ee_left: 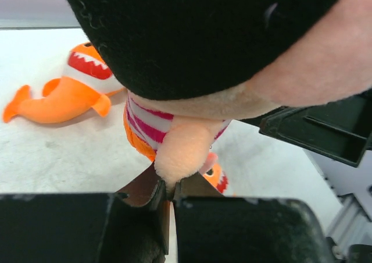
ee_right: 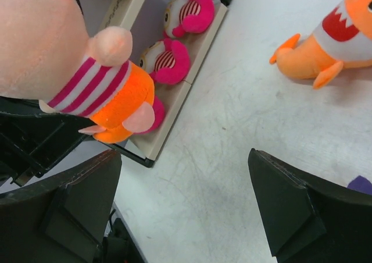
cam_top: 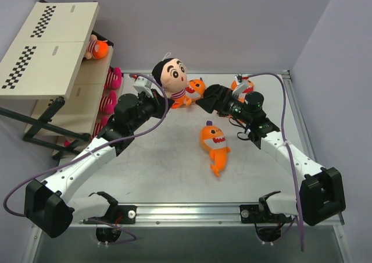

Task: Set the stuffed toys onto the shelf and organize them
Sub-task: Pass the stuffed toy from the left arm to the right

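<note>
1. the left gripper (ee_left: 170,190) is pinched tight on one peach arm of the black-haired doll (cam_top: 172,77), a finger pressed on either side of it.
2. the doll is held upright over the far part of the table (cam_top: 163,176), between the two grippers. its striped shirt and orange shorts show in both wrist views. whether its feet touch the table i cannot tell.
3. the right gripper (ee_right: 185,155) is spread wide with nothing between its fingers. it sits just right of the doll, apart from it.
4. a shark (cam_top: 214,144) lies on the table near the middle, mouth toward the far side and tail toward the arm bases.
5. a second shark (cam_top: 196,87) lies just behind the doll. a third shark (cam_top: 241,87) is partly hidden behind the right arm.
6. the shelf (cam_top: 52,48) stands at the far left, with checkerboard strips on its top boards.
7. pink dolls (cam_top: 112,77) sit side by side on a lower board. an orange toy (cam_top: 97,48) sits on a higher board, half under the top one.
</note>
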